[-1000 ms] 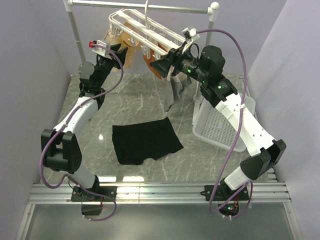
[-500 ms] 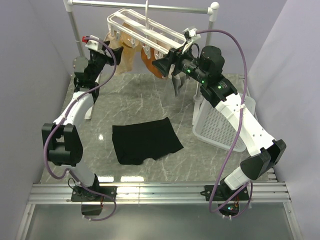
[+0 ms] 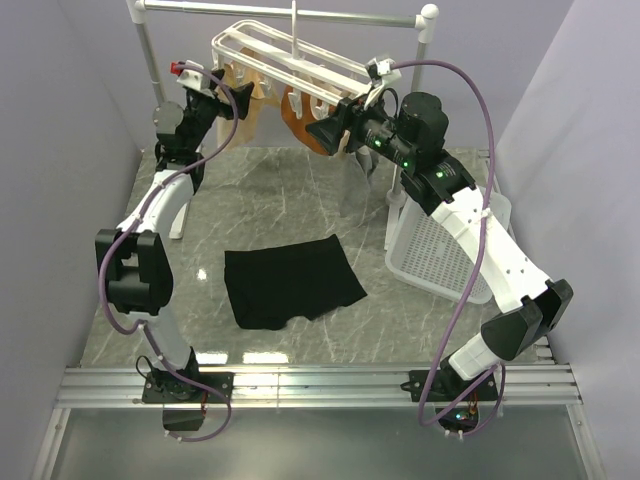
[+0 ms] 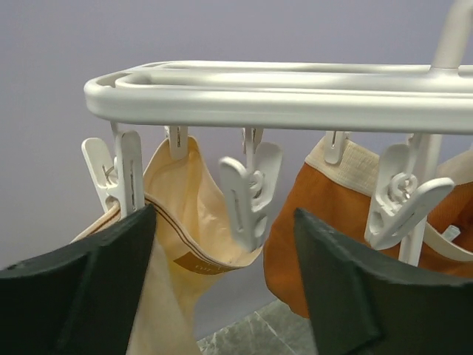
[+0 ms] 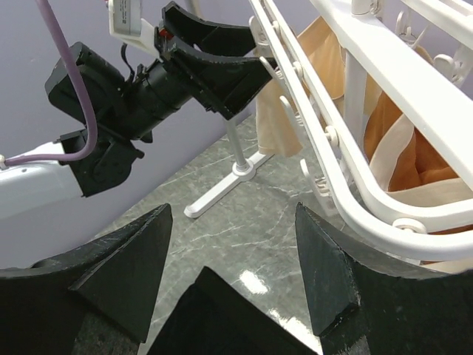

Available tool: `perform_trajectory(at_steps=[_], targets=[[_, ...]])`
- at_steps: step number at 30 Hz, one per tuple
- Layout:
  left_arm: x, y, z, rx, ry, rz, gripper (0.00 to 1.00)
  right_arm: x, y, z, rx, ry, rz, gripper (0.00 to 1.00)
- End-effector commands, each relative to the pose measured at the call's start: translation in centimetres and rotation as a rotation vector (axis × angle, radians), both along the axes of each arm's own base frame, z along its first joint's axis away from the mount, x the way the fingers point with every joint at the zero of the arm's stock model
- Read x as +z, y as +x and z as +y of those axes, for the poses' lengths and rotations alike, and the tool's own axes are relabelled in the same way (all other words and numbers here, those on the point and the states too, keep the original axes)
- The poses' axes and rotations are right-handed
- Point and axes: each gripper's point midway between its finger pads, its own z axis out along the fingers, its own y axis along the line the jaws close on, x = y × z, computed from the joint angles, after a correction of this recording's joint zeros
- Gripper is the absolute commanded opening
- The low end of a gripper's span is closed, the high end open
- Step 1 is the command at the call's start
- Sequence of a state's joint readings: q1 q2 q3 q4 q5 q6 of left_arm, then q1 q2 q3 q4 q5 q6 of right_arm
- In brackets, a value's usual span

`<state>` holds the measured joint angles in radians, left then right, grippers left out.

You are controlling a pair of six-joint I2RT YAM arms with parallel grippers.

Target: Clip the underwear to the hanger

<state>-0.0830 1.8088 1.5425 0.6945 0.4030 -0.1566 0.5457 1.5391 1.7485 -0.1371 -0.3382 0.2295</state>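
While both grippers hover up at the hanger [image 3: 285, 58], the black underwear [image 3: 290, 282] lies flat on the marble table [image 3: 250, 200], well apart from either and unheld. The left gripper [image 4: 225, 222] is spread and empty just under a free clip [image 4: 250, 191]. The right gripper [image 5: 230, 222] is likewise spread and empty beside the frame. A finger could nudge the frame and set it swinging on its hook (the tan garment [image 4: 177, 222] and orange garment [image 4: 310, 229] would sway too), or snag a clip. Room is tight between the rail stand [image 3: 150, 60] and the laundry basket [image 3: 435, 255]; the way down to the underwear looks unobstructed.
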Motion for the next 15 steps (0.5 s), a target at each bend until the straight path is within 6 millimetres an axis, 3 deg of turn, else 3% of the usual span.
perform_trajectory(at_steps=[1,3,4,8,15], targets=[[3.46,-0.87,-1.18,-0.043,-0.018,-0.094,0.76,3.18,-1.58,-0.91,-0.002,0.031,-0.078,0.74],[3.46,-1.09,-1.69,-0.063,-0.011,-0.095,0.65,3.08,-1.61,-0.82,0.001,0.03,-0.077,0.74],[3.4,-1.1,-1.83,-0.067,-0.01,-0.095,0.55,3.11,-1.58,-0.88,0.0,0.03,-0.076,0.73],[3.35,-1.23,-2.1,-0.078,-0.011,-0.091,0.42,3.38,-1.9,-0.82,0.011,0.032,-0.081,0.73],[3.64,-1.28,-2.05,-0.073,-0.018,-0.097,0.55,3.07,-2.04,-1.01,0.006,0.026,-0.079,0.72]])
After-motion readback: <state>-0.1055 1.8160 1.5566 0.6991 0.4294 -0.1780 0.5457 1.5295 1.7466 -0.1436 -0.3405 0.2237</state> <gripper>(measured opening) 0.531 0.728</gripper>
